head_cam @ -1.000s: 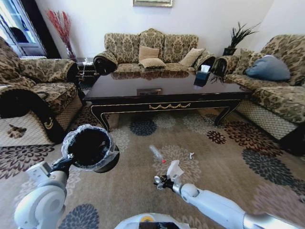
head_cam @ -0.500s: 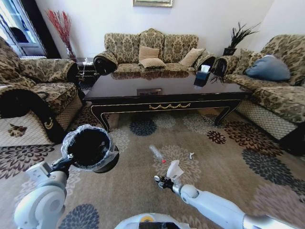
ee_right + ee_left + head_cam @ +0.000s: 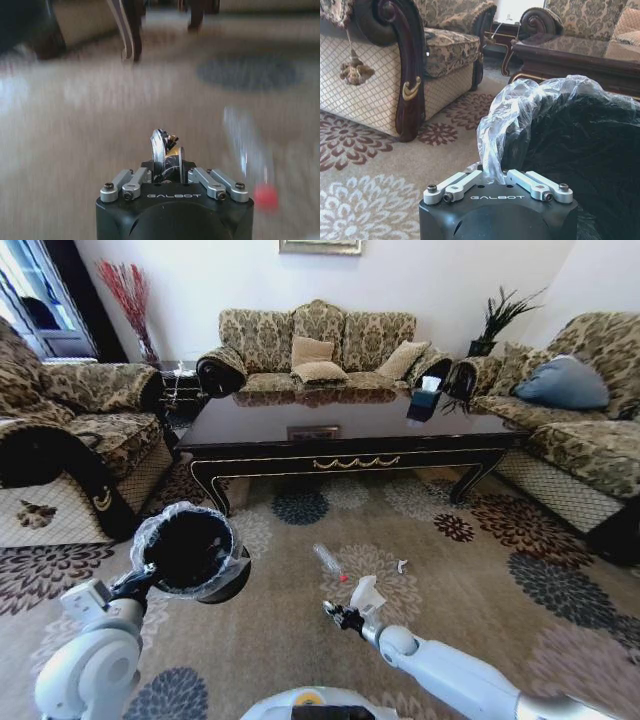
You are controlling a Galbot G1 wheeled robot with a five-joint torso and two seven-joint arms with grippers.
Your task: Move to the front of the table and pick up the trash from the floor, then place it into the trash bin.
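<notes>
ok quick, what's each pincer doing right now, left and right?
Left pincer: closed on the liner-covered rim of the trash bin, holding it up.
Right pincer: closed on a small silvery piece of trash.

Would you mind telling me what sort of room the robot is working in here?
Most likely a home living room: patterned sofas surround a glossy dark coffee table on a floral carpet.

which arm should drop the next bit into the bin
Right. Its pincer is already shut on a small silvery piece of trash, still away from the bin. The left pincer is busy gripping the bin's liner rim.
</notes>
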